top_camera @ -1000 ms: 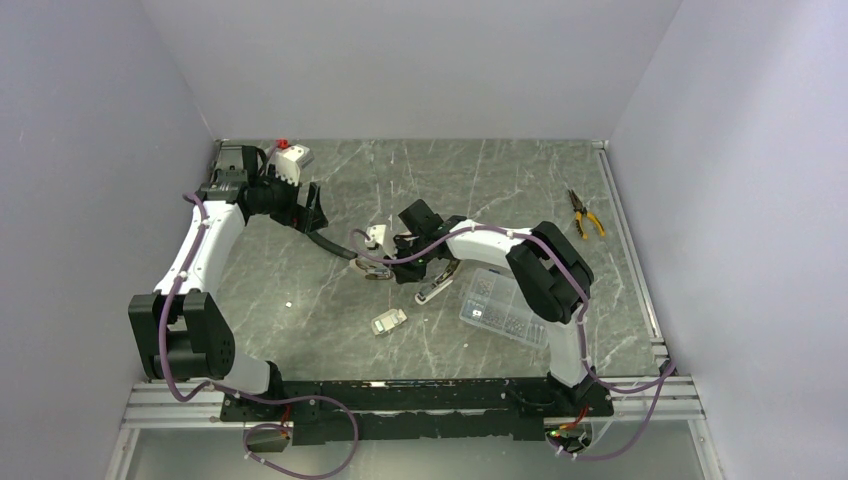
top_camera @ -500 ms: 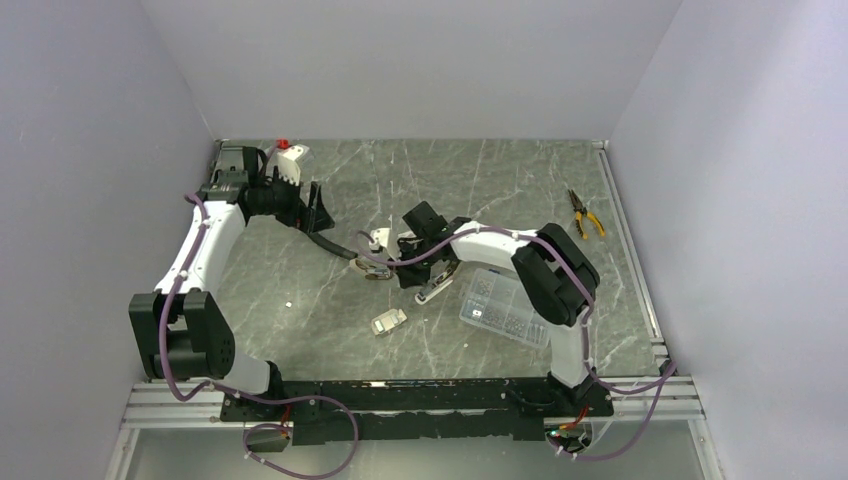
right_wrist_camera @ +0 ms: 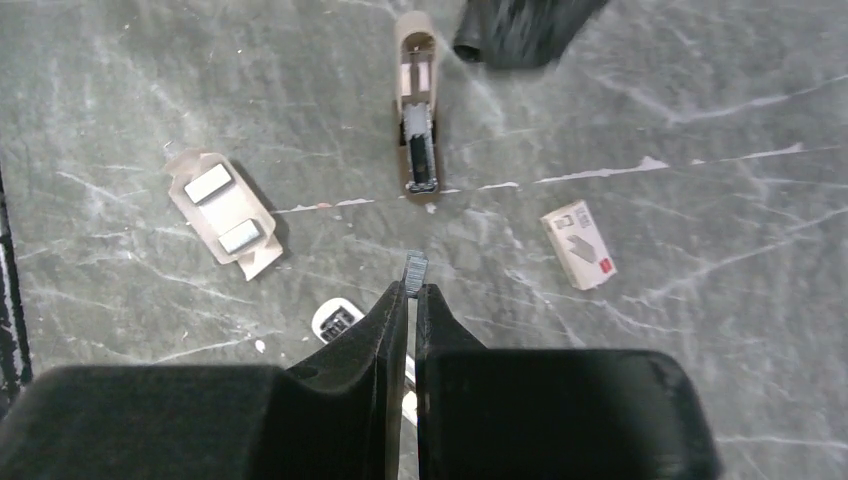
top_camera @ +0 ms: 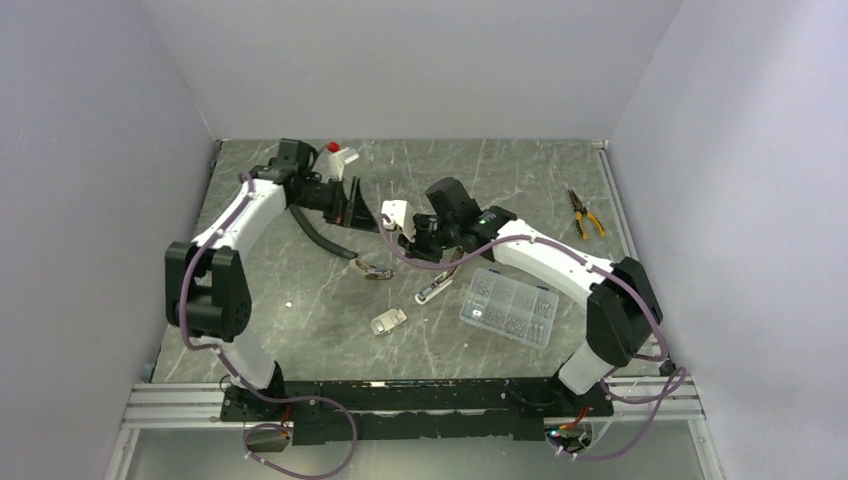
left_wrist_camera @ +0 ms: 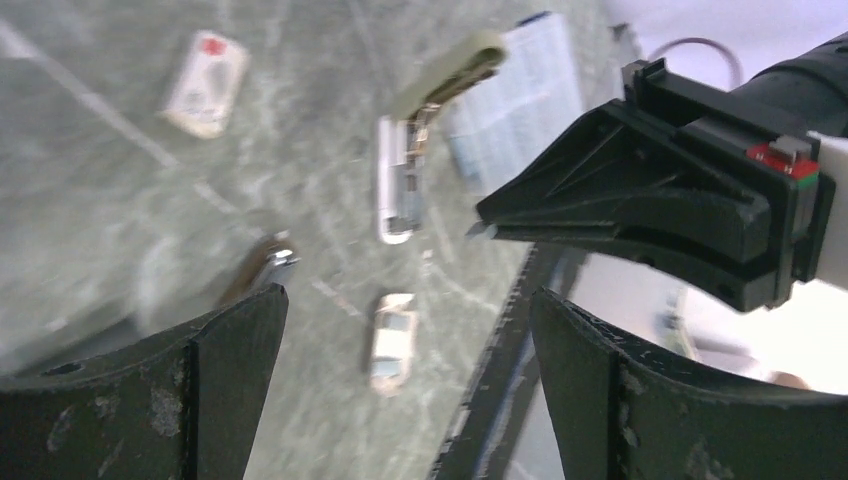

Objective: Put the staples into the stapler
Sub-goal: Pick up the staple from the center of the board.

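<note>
Right gripper (right_wrist_camera: 413, 292) pinches staples (right_wrist_camera: 415, 270); carton (right_wrist_camera: 256, 256) holds two strips (right_wrist_camera: 208, 184).

Two matching arms here. The left arm (top_camera: 240, 210), left of the frame, has glossy white shells between chunky black joint blocks. The right arm (top_camera: 545, 258), over on the right, is the same white and black. Purple cables (top_camera: 352, 432) trail along both and loop below the black mounting bar (top_camera: 430, 395) at the bottom edge. In the left wrist view, the left gripper (left_wrist_camera: 408, 300) shows matte black fingers (left_wrist_camera: 220, 385), scuffed and speckled pale. In the upper right of that view, the right gripper (left_wrist_camera: 478, 225) is black and ribbed, with a small red tab (left_wrist_camera: 785, 158). In its own view it tapers to thin tips.
</note>
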Controlling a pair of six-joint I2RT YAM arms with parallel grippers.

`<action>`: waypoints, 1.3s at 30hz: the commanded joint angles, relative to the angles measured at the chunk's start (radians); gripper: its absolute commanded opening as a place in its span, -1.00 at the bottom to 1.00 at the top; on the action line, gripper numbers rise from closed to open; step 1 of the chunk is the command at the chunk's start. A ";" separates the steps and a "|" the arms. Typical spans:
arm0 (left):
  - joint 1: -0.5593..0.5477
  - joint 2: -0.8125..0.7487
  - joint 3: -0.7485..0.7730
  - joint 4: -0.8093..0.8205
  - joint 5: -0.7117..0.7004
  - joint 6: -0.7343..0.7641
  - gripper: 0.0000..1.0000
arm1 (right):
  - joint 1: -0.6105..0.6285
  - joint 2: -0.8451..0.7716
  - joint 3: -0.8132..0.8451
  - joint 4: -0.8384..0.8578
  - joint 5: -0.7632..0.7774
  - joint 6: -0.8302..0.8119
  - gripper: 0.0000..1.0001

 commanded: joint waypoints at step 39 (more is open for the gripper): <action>-0.199 0.243 0.096 0.206 0.362 -0.431 0.00 | 0.025 -0.141 0.014 0.044 0.202 -0.011 -0.82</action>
